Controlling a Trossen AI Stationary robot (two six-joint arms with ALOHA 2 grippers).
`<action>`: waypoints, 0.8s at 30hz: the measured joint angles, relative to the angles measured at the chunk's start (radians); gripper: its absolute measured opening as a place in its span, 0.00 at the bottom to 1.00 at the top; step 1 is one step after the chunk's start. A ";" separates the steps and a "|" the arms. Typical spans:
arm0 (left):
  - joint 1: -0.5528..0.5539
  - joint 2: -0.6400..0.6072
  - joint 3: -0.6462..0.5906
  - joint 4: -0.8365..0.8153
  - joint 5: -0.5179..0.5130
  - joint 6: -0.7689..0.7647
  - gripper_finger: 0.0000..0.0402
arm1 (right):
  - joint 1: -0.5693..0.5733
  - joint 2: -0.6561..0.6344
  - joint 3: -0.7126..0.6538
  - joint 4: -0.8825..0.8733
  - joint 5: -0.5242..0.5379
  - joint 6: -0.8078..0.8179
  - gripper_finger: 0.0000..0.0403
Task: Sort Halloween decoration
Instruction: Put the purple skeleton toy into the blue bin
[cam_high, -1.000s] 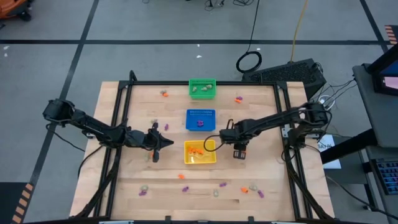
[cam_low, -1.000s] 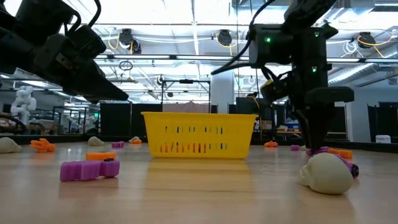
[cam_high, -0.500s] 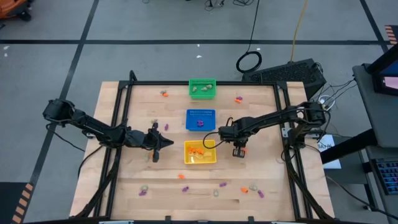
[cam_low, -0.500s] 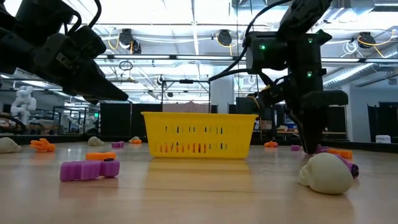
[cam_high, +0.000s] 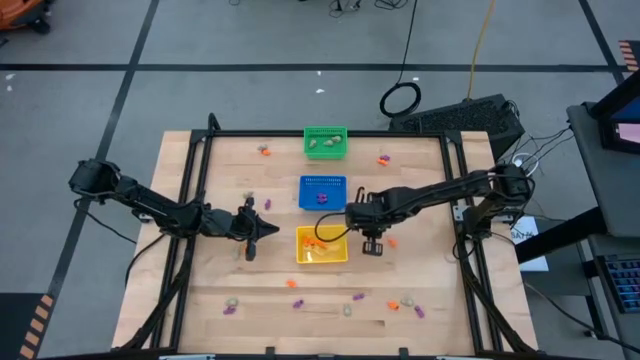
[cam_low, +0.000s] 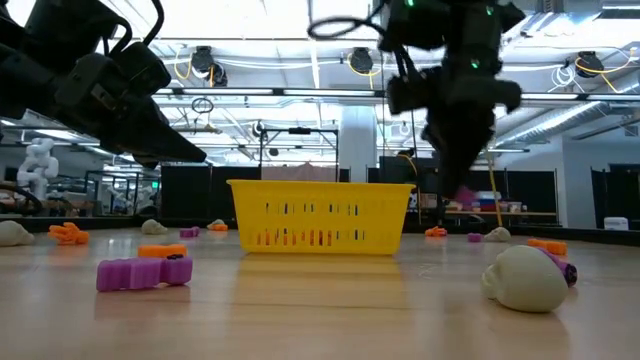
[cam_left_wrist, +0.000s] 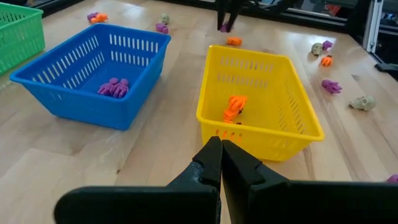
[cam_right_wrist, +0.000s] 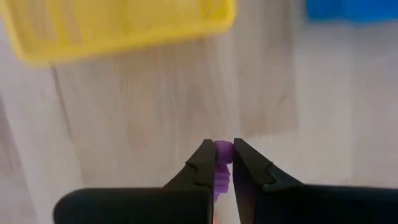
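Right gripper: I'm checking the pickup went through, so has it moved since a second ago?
Yes. In the high view the right gripper, shut on a purple trinket, has shifted toward the yellow basket.

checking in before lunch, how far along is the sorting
Partly done: pale pieces lie in the green basket, a purple one in the blue basket, orange in the yellow basket. The right pincer holds a purple trinket. Around eighteen trinkets are left on the table.
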 joint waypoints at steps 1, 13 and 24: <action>0.000 0.000 0.000 -0.001 0.000 0.003 0.03 | 0.000 0.000 0.014 0.001 0.014 -0.001 0.03; -0.001 0.000 0.000 -0.004 -0.009 0.002 0.03 | -0.050 0.000 0.132 0.190 0.080 -0.092 0.02; 0.001 0.000 0.000 -0.004 -0.032 0.003 0.03 | -0.219 0.101 0.131 0.374 0.076 -0.186 0.03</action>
